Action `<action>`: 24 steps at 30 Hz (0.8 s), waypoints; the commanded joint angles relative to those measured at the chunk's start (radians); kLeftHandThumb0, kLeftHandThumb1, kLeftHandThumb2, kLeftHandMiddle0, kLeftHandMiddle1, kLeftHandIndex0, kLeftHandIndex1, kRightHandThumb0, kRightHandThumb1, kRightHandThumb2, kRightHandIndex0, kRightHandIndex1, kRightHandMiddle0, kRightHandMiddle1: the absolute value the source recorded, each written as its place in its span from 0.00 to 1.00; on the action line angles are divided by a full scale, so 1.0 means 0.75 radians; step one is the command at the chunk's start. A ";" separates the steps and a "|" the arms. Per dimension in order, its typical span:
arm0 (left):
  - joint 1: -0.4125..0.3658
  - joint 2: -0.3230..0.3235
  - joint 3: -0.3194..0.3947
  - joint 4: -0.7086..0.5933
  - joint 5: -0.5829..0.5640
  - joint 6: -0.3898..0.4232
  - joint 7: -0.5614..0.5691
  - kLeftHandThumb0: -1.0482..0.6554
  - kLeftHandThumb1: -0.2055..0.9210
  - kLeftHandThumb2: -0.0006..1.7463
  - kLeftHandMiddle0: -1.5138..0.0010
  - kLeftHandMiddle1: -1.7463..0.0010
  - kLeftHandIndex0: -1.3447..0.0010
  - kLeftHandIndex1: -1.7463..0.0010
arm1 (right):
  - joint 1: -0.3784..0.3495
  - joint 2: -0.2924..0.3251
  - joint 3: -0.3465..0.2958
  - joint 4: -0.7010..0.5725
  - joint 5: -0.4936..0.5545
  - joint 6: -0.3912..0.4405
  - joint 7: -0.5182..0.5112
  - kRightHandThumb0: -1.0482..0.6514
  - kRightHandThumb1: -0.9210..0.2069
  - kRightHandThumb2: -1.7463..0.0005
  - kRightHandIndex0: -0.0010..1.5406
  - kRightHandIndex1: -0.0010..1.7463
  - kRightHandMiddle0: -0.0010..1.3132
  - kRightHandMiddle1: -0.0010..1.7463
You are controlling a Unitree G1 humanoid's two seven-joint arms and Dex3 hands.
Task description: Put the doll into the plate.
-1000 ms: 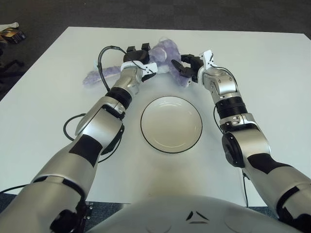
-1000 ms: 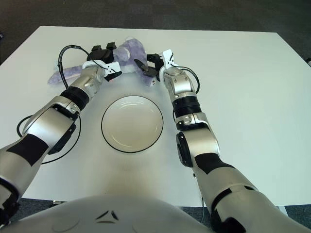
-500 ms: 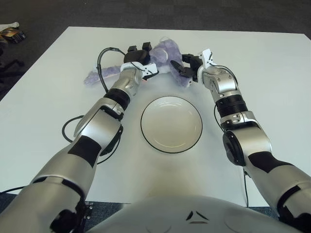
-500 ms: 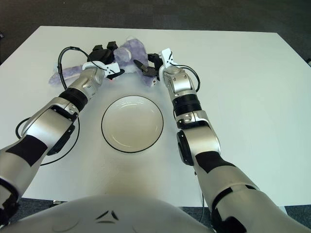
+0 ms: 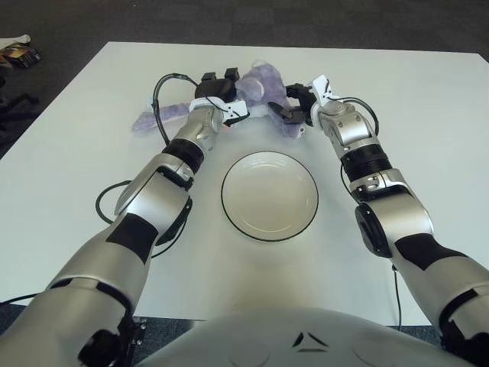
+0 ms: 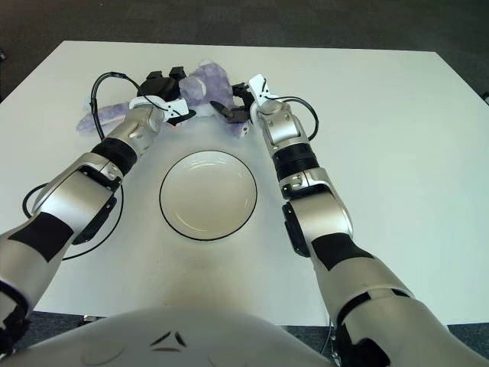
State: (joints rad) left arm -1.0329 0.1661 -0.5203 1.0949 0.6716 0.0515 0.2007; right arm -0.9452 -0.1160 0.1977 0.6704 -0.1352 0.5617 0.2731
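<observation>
My right hand (image 5: pixel 294 112) had edged onto the doll (image 5: pixel 260 86) opposite my left hand (image 5: pixel 218 90), both closing on it, the plate (image 5: pixel 269 196) still empty.

doll (image 5: pixel 260 86): I see fuzzy purple plush cloth
plate (image 5: pixel 269 195): glossy, smooth white, ceramic by the look, thin dark rim
table (image 5: pixel 428 130): matt, smooth white top
my arms: satin silver shells with black joints
left hand (image 5: pixel 218 90), right hand (image 5: pixel 299 108): black and white hard plastic
</observation>
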 commanded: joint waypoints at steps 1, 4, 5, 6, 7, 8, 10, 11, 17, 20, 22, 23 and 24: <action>0.020 -0.023 -0.013 -0.018 0.008 0.006 -0.022 0.61 0.66 0.60 0.73 0.00 0.77 0.03 | 0.050 0.007 0.059 0.076 -0.046 0.034 0.012 0.57 0.39 0.48 0.20 0.74 0.00 0.54; 0.024 -0.026 -0.006 -0.028 0.002 0.011 -0.018 0.61 0.66 0.60 0.75 0.00 0.77 0.02 | 0.054 0.006 0.076 0.100 -0.075 0.005 -0.005 0.77 0.26 0.57 0.29 0.84 0.00 0.60; 0.025 -0.028 -0.003 -0.033 -0.002 0.013 -0.019 0.61 0.66 0.60 0.75 0.00 0.77 0.02 | 0.056 0.004 0.090 0.119 -0.094 -0.020 -0.016 0.78 0.26 0.57 0.30 0.85 0.00 0.61; 0.027 -0.029 0.000 -0.037 -0.004 0.014 -0.020 0.61 0.66 0.61 0.75 0.00 0.78 0.01 | 0.057 0.003 0.099 0.133 -0.109 -0.039 -0.024 0.81 0.29 0.53 0.32 0.88 0.00 0.64; 0.028 -0.031 0.002 -0.042 -0.007 0.016 -0.022 0.61 0.66 0.61 0.75 0.00 0.78 0.01 | 0.055 0.001 0.110 0.149 -0.124 -0.058 -0.030 0.82 0.31 0.51 0.33 0.89 0.00 0.66; 0.029 -0.031 0.003 -0.045 -0.008 0.017 -0.023 0.61 0.65 0.61 0.75 0.00 0.78 0.01 | 0.054 0.000 0.116 0.162 -0.134 -0.072 -0.034 0.83 0.32 0.49 0.33 0.90 0.00 0.67; 0.030 -0.032 0.006 -0.050 -0.010 0.018 -0.028 0.61 0.65 0.62 0.74 0.00 0.78 0.00 | 0.048 -0.002 0.132 0.191 -0.160 -0.101 -0.041 0.84 0.35 0.46 0.34 0.91 0.00 0.69; 0.031 -0.033 0.007 -0.055 -0.012 0.019 -0.034 0.62 0.65 0.62 0.74 0.00 0.78 0.00 | 0.046 -0.007 0.161 0.208 -0.193 -0.125 -0.054 0.85 0.36 0.45 0.35 0.92 0.00 0.71; 0.033 -0.030 0.010 -0.074 -0.016 0.015 -0.061 0.62 0.63 0.62 0.71 0.03 0.77 0.00 | 0.045 -0.014 0.240 0.256 -0.308 -0.192 -0.124 0.86 0.41 0.40 0.37 0.93 0.00 0.85; 0.036 -0.026 0.009 -0.085 -0.016 0.011 -0.069 0.62 0.62 0.62 0.71 0.05 0.75 0.00 | 0.047 -0.011 0.254 0.273 -0.336 -0.210 -0.151 0.87 0.44 0.37 0.38 0.93 0.00 0.94; 0.037 -0.025 0.008 -0.090 -0.014 0.010 -0.070 0.62 0.62 0.62 0.70 0.05 0.75 0.00 | 0.047 -0.009 0.252 0.283 -0.343 -0.219 -0.159 0.87 0.45 0.37 0.39 0.93 0.00 0.97; 0.038 -0.024 0.007 -0.092 -0.013 0.009 -0.069 0.62 0.62 0.62 0.70 0.05 0.74 0.00 | 0.047 -0.007 0.250 0.289 -0.346 -0.226 -0.166 0.87 0.46 0.36 0.39 0.93 0.01 0.98; 0.039 -0.024 0.007 -0.094 -0.013 0.010 -0.068 0.62 0.61 0.62 0.70 0.05 0.74 0.00 | 0.047 -0.006 0.248 0.292 -0.348 -0.230 -0.171 0.87 0.46 0.36 0.40 0.92 0.04 0.99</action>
State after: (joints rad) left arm -1.0224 0.1571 -0.5123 1.0341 0.6632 0.0694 0.1666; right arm -0.9648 -0.1282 0.3691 0.8384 -0.3825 0.3747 0.1347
